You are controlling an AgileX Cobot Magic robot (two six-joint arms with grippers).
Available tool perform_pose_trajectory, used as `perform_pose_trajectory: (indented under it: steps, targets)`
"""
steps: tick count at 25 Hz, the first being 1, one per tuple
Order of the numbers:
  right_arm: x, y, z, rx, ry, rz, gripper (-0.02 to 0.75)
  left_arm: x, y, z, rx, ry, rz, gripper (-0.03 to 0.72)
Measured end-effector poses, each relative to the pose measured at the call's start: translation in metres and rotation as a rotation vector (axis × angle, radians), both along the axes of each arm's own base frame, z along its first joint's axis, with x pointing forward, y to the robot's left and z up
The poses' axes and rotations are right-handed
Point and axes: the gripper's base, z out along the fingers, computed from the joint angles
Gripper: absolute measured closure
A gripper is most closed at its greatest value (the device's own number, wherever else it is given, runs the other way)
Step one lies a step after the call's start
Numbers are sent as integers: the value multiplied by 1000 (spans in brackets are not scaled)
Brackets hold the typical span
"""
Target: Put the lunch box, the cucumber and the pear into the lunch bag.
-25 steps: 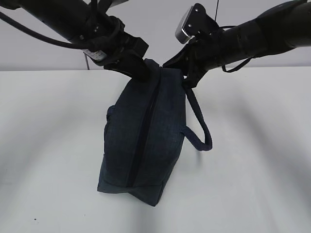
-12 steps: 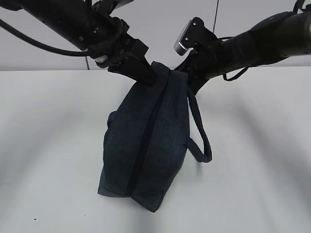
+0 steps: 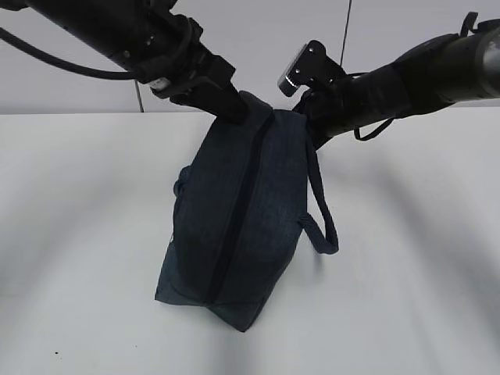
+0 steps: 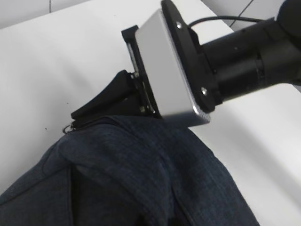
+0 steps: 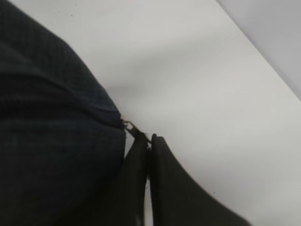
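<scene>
You have the dark navy fabric lunch bag (image 3: 234, 219) pinched at its top by both closed grippers, left (image 3: 238, 109) and right (image 5: 149, 146) (on the zipper pull), probably bracing it for zipping.

The right end effector (image 5: 149, 141), its fingers pressed together, pinches the zipper pull (image 5: 129, 126) of the lunch bag (image 5: 51, 136).

A plain white table (image 3: 86, 234) is being seen across the lower part of the exterior view, its surface being crossed by soft grey shadows. A few tiny dark specks (image 3: 55, 353) are being shown near its front edge. Behind it, a pale grey wall (image 3: 258, 47) is being seen, divided by thin dark vertical seams (image 3: 346, 31).
</scene>
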Motion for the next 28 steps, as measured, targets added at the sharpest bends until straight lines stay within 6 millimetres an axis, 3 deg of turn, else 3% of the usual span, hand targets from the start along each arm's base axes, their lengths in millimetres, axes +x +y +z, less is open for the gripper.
perform_pose_trajectory:
  steps: [3,6,13,15,17,22,28]
  targets:
    - [3,-3,0,6,8,-55,731,6,-1,-2,-17,-31,39,673]
    - [6,-6,0,6,9,-108,682,13,-3,-7,-34,-40,69,673]
    - [8,-15,28,46,-53,-228,372,22,-7,-18,-65,-18,127,673]
    - [7,-17,39,67,-62,-268,321,25,-7,-18,-72,-21,154,661]
    - [5,-19,51,95,-71,-301,305,28,-6,-18,-80,-41,183,628]
    - [-8,-23,87,135,-99,-336,296,32,-6,-17,-81,-76,211,463]
    - [-29,-26,95,104,36,-353,296,31,-1,-17,-12,-122,187,398]
